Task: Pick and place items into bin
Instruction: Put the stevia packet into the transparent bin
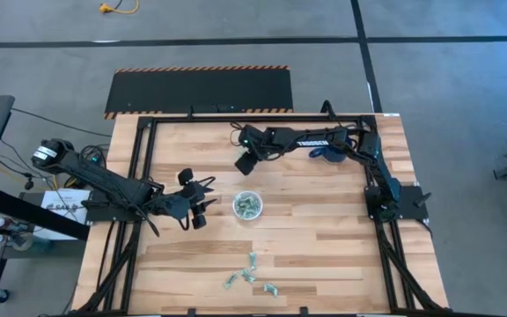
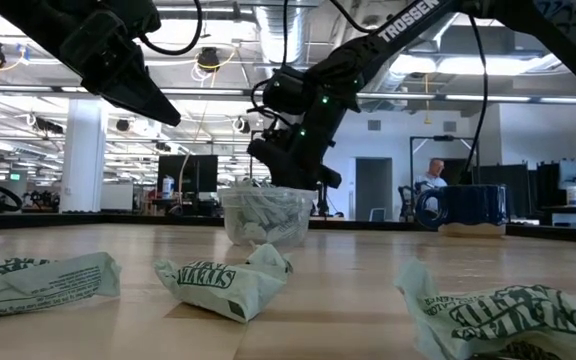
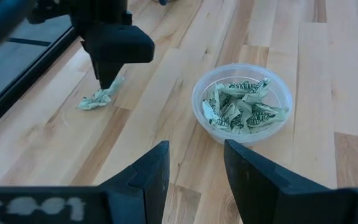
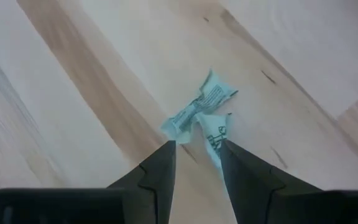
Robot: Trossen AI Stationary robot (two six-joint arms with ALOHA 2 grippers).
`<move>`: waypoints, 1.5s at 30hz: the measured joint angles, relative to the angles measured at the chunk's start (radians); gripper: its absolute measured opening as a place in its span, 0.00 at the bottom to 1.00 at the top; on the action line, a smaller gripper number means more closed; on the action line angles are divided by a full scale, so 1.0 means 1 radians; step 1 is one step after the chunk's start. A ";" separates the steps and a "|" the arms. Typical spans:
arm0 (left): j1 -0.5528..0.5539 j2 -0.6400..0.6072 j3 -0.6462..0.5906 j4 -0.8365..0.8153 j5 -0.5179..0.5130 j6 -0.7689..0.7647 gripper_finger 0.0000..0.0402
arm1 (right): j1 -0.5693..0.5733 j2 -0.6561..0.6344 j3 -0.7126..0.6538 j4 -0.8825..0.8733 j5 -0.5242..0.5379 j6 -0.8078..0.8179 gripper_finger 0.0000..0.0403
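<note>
I find the small round translucent plastic cup (image 1: 246,207) mid-table partly filled with crinkled green-and-white wrappers (image 3: 241,107), four loose near the front edge (image 1: 250,277), my right gripper (image 4: 196,155) part-open over another (image 4: 199,112), my left gripper (image 3: 194,177) open, empty

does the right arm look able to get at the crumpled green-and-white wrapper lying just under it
Probably yes: the right end effector hangs directly above the crumpled green-and-white wrapper, fingers apart, only bare wooden tabletop around.

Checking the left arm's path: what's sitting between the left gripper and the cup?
Nothing. In the left wrist view, only bare wood lies between the left gripper and the cup; the high view agrees.
</note>
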 joint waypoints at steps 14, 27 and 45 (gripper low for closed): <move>0.000 0.000 0.000 0.000 0.000 -0.003 0.36 | 0.001 0.005 0.029 -0.009 0.000 0.200 0.30; 0.000 0.000 0.000 -0.003 0.008 -0.016 0.36 | 0.057 0.008 0.088 0.069 0.003 0.139 0.41; 0.000 0.000 0.000 -0.099 0.011 -0.123 0.36 | -0.007 0.011 0.165 -0.279 0.044 0.539 0.42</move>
